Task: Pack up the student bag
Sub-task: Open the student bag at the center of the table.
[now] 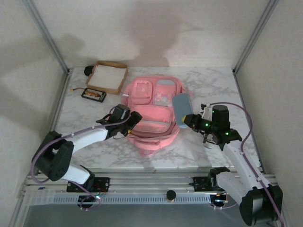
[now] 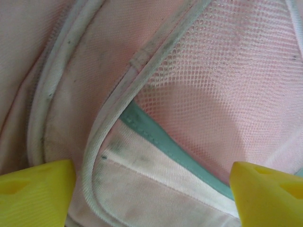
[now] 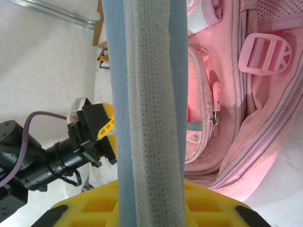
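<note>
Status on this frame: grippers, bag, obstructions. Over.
Left gripper open over student bag, at mesh pocket. Right gripper shut on blue-grey pouch at bag's right side. No obstruction seen.

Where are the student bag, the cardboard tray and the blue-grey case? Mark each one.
student bag point(image 1: 154, 115), top external view, pink middle fabric.
cardboard tray point(image 1: 122, 79), top external view, right rim.
blue-grey case point(image 3: 149, 94), right wrist view, grey centre strip.

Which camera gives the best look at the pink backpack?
The top external view: the whole student bag lies on the table. The left wrist view catches mesh and piping up close; the right wrist, a buckle and zipper behind a blue-grey case.
</note>
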